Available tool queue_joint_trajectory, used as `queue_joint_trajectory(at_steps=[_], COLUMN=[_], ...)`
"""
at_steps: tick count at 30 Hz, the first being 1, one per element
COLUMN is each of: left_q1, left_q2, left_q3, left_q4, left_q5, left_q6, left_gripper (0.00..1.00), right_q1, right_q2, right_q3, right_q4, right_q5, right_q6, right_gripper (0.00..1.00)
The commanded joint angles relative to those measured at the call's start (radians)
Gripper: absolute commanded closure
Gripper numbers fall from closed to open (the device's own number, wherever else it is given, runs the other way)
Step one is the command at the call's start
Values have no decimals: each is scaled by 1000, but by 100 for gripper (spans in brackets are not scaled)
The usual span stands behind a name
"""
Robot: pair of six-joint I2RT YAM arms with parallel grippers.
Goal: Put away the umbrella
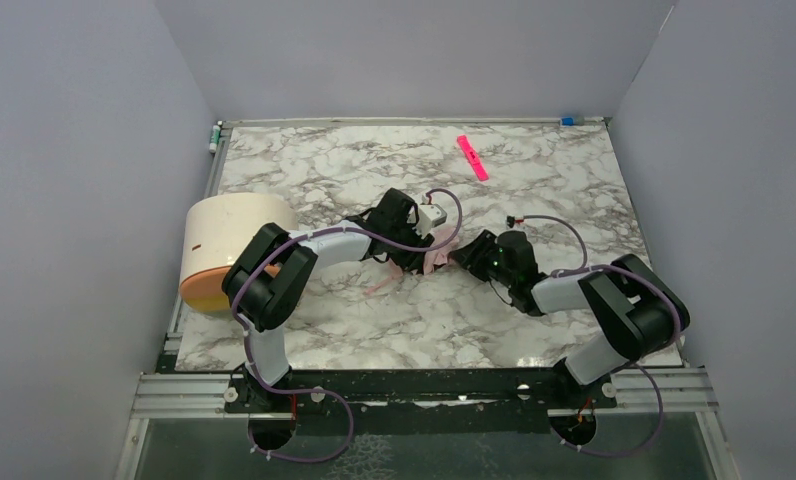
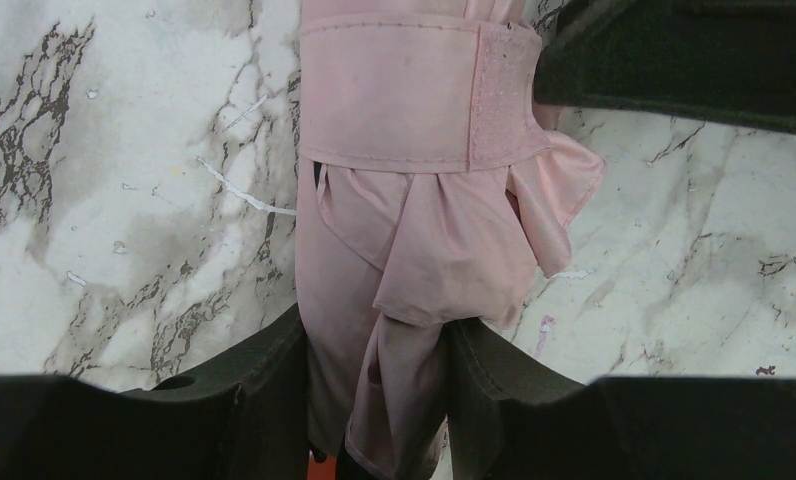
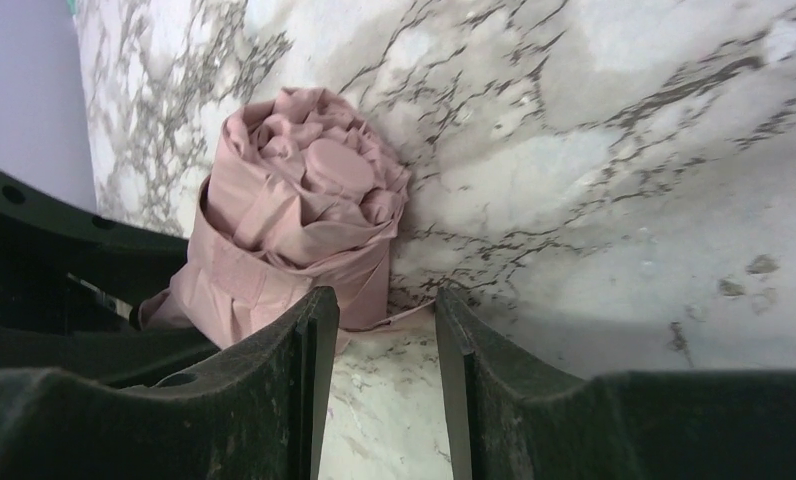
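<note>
Marbled tabletop point(image 1: 374, 320), white with grey-brown veining, is being logged along with the loose items on it.

The pale pink umbrella point(image 1: 429, 262) is being borne near the middle of the marble, folded and strapped, its bunched end being rested on the surface. A cream cylinder point(image 1: 232, 230) with an orange end is lying on its side at the left edge, well apart from the umbrella. A bright pink strip point(image 1: 472, 157) is being kept flat toward the back, right of centre. Small objects are being noted at the back corners: a green-and-white one point(image 1: 215, 135) on the left and a blue one point(image 1: 571, 121) on the right, both too small to be identified.
</note>
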Motion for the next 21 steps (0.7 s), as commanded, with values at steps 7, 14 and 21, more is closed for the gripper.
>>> queue_joint_trajectory(at_steps=[7,14,21], left_q1=[5,5,5], left_q2=[91,89,91], left_q3=[-42,-45,-43], left_q4=[-153,-157,-157], left_q5=[-126,-126,-125], left_q6=[33,37,35], left_gripper=[100,100,100], right_q1=[2,2,2], right_q2=[80,109,68], right_q3=[-26,-26,-24], right_q4=[51,56,-8], right_q5=[-293,-256,-89], right_q6=[-78,-72,-65], right_gripper=[53,53,51])
